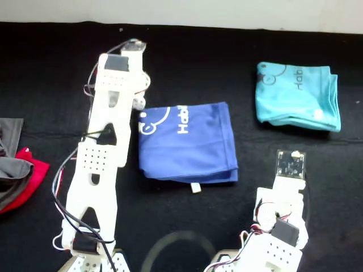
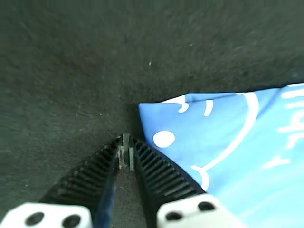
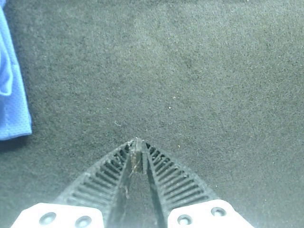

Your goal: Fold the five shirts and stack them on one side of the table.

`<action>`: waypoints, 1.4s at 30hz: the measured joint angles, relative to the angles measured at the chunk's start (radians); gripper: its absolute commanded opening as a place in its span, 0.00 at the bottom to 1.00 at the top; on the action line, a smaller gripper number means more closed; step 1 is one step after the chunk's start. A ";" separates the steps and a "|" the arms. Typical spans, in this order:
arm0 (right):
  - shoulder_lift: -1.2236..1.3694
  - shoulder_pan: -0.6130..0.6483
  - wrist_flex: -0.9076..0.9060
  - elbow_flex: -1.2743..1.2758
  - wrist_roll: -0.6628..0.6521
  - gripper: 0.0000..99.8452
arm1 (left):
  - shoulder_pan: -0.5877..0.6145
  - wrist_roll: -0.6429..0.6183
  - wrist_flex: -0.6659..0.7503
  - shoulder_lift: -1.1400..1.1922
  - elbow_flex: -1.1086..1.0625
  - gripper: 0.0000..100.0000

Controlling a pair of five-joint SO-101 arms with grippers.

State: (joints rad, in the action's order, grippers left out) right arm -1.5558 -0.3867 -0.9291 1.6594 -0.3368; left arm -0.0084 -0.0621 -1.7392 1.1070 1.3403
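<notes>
Just beside clenched, empty left gripper (image 2: pixel 124 152), at 4 o'clock from above: blue shirt (image 1: pixel 187 141) corner; right gripper (image 3: pixel 137 151) clenched too, farther.

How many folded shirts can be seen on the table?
2. The blue shirt lies in the middle; the turquoise shirt lies farther right. The crumpled heap at the left edge may hide others.

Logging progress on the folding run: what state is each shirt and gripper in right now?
blue shirt: folded, lying flat mid-table.
turquoise shirt: folded, lying apart on the right side.
grey shirt: crumpled, unfolded, at the left edge.
red shirt: crumpled, partly under the grey shirt.
left gripper: shut, empty.
right gripper: shut, empty.
</notes>
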 measured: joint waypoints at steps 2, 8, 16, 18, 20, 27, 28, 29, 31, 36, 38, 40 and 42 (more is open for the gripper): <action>0.000 0.000 0.000 0.000 0.000 0.01 | -0.003 0.000 -0.018 0.000 0.043 0.01; 0.000 0.000 0.000 0.000 0.000 0.01 | -0.095 0.000 -0.023 0.000 0.055 0.01; 0.000 0.000 0.000 0.000 0.000 0.01 | -0.195 0.000 -0.023 0.008 0.055 0.01; 0.000 0.000 0.000 0.000 0.000 0.01 | -0.186 0.000 -0.023 0.041 0.055 0.01; 0.000 0.000 0.000 0.000 0.000 0.01 | -0.164 0.000 -0.021 0.080 0.055 0.01; 0.000 0.000 0.000 0.000 0.000 0.01 | -0.060 -0.002 0.018 0.107 0.055 0.01; 0.000 0.000 0.000 0.000 0.000 0.01 | -0.058 -0.002 0.018 0.107 0.064 0.01; 0.000 0.000 0.000 0.000 0.000 0.01 | -0.061 0.000 0.015 0.109 0.081 0.01; 0.000 0.000 0.000 0.000 0.000 0.01 | -0.068 0.000 0.002 0.109 0.124 0.01; 0.000 0.000 0.000 0.000 0.000 0.01 | -0.084 0.000 -0.029 0.107 0.261 0.01; 0.000 0.000 0.000 0.000 0.000 0.01 | -0.094 0.000 -0.034 0.107 0.279 0.01; 0.000 0.000 0.000 0.000 0.000 0.01 | -0.100 -0.006 -0.037 0.092 0.270 0.01; 0.000 0.000 0.003 0.000 0.000 0.01 | -0.106 -0.006 -0.040 0.032 0.215 0.01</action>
State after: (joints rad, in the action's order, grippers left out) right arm -1.5558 -0.3867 -0.9260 1.6594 -0.3368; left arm -0.1143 -0.0683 -1.7791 1.1393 1.5551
